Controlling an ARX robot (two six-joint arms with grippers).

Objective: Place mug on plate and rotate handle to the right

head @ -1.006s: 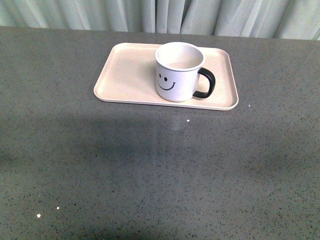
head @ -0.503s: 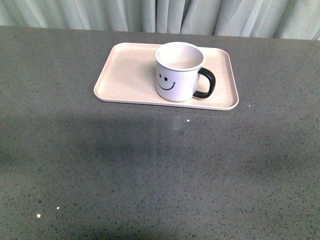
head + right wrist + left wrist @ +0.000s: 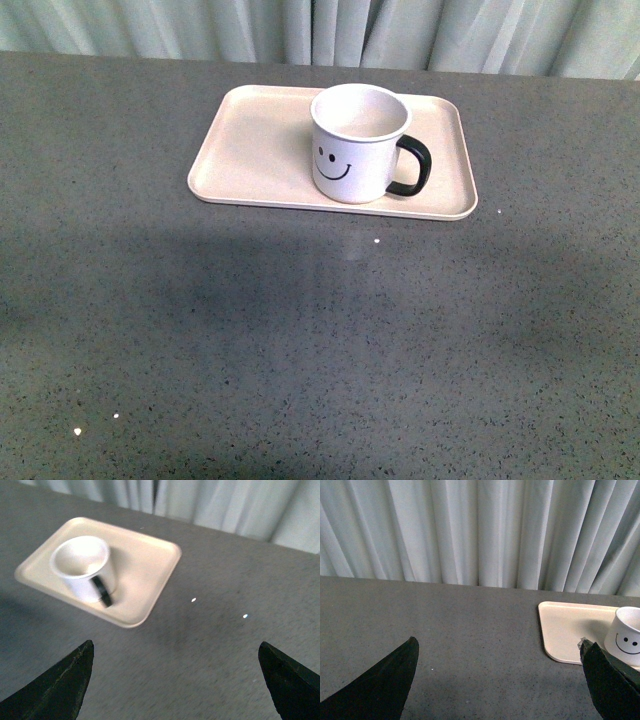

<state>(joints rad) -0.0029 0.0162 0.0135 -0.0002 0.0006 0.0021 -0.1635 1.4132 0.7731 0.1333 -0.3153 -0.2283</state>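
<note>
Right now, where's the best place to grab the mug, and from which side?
Probably the handle, from the right: the mug stands upright on the plate, its loop pointing right. Alternatively, pinch the wall from above, since the top is open.

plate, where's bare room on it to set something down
The left half of the plate, between its left rim and the mug, is bare. Right of the mug is crowded: the handle fills the narrow strip to the right rim. The table in front is bare.
</note>
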